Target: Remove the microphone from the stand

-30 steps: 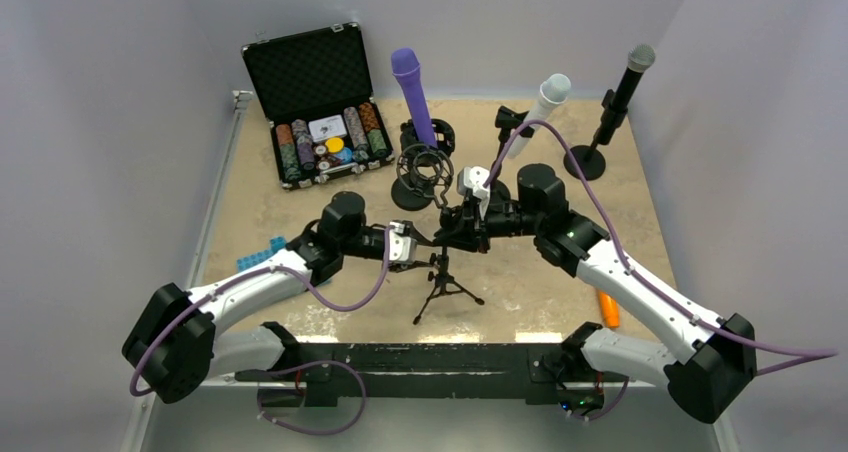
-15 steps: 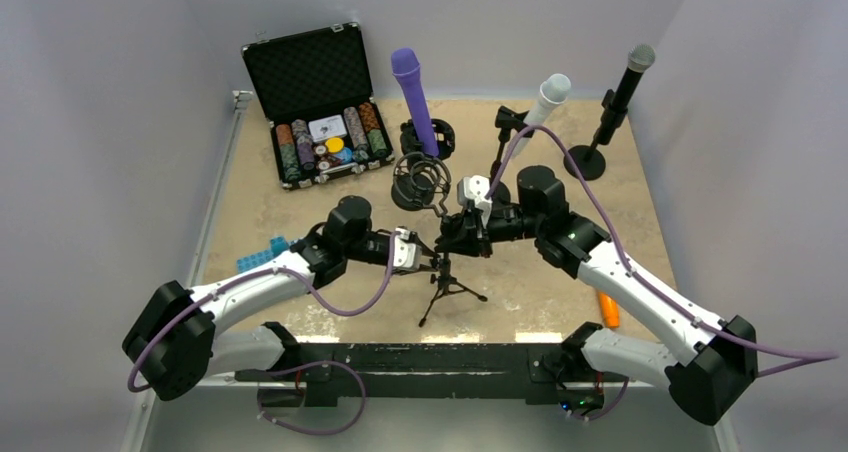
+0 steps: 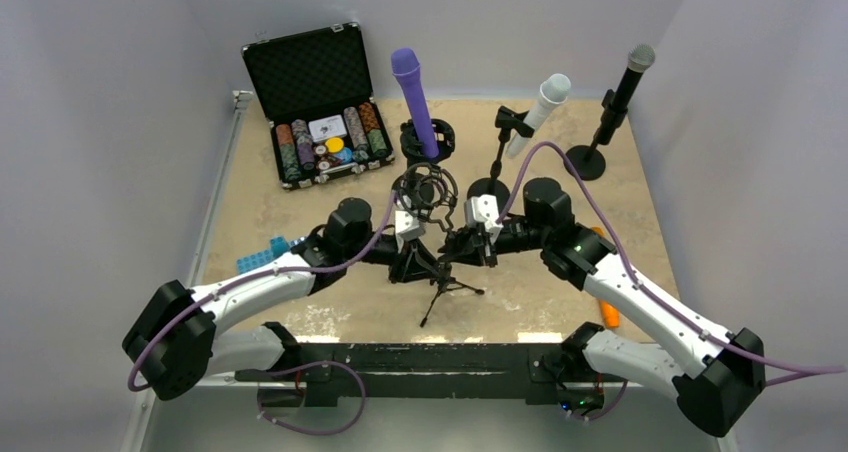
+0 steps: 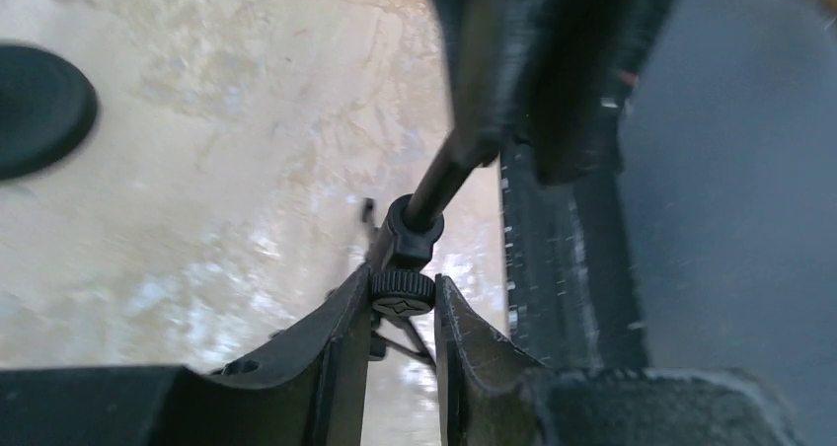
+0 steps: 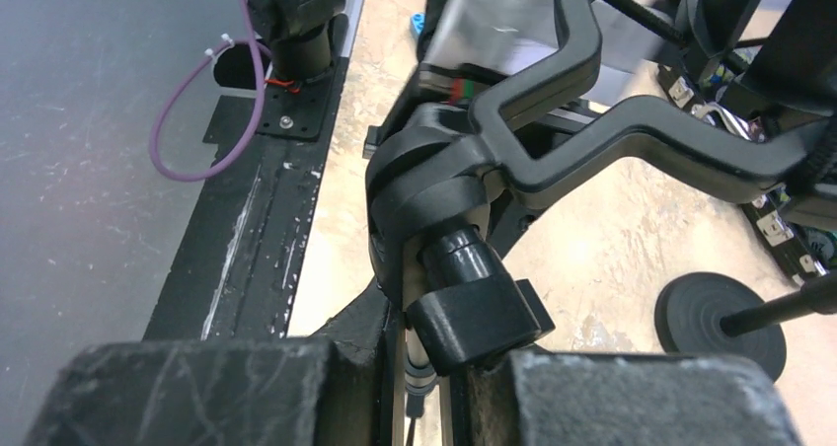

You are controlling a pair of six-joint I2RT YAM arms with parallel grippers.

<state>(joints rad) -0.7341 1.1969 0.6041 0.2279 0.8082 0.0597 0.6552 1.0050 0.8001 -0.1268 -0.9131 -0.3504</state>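
Beige mottled tabletop (image 3: 250, 202), and starting on your left you've got an open black case (image 3: 310, 77) of poker chips at the far corner. There's a small blue block (image 3: 258, 254) nearer the arms, beside the left forearm.

Your left pincer (image 3: 412, 264) reaches in towards the middle and it's pressed onto the tripod stand (image 3: 447, 290). In the left wrist view the two fingers (image 4: 331, 357) sit either side of the knurled collar low on the shaft, touching it on both sides. The stand's legs are on the tabletop and the shaft leans a bit. On top is the wire shock mount (image 3: 425, 187), and from above I can't tell whether anything sits inside the ring. Just behind it the purple microphone (image 3: 412, 97) stands tilted in its own black holder.

Your right pincer (image 3: 462, 247) comes in from the other side, nose to nose with the left one. It's pinching the black neck under the shock mount, and the right wrist view shows a thin rod between the fingers (image 5: 227, 387).

Further right the white microphone (image 3: 540, 107) is clipped at a slant on a thin stand. The black microphone (image 3: 622, 90) sits on a round-base stand at the far right, and both are well apart from the arms. Something small and orange (image 3: 608, 310) lies by the right forearm
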